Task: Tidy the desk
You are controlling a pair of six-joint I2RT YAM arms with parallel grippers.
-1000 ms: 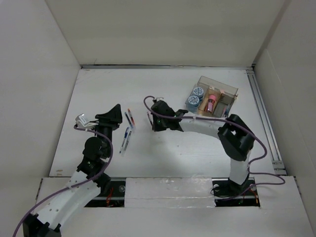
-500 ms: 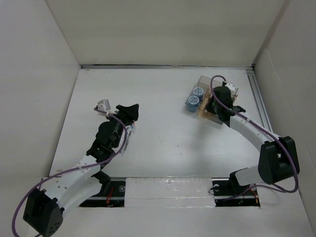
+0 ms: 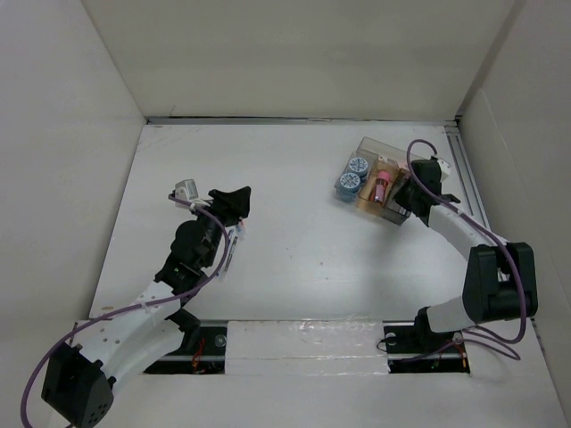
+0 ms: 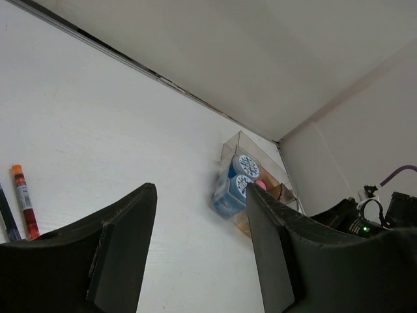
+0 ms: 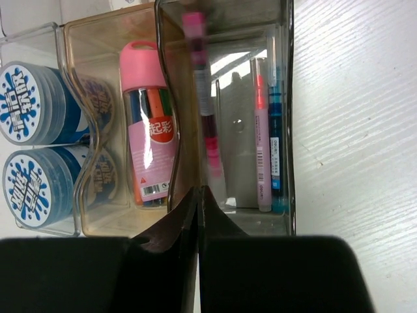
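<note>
Left gripper (image 3: pixel 241 205) hangs partly open, empty, over loose pens (image 3: pixel 229 257) toward 9 o'clock on the white counter (image 3: pixel 303 267) spread beneath both arms; light, stiff, slick barrels, likely to roll, best pinched mid-barrel; right gripper (image 5: pixel 197 195), closed, hovers over the clear organizer (image 5: pixel 287 130) at 2 o'clock; whether it pinches the blurred pink-capped pen (image 5: pixel 207 117) is unclear.

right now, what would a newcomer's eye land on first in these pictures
The clear organizer box at the far right of the desk stands out first, holding two blue-lidded tubs and a pink-capped tube of coloured pens. The shut right claw points into it. Left of centre, the open left claw sits by loose pens.
</note>
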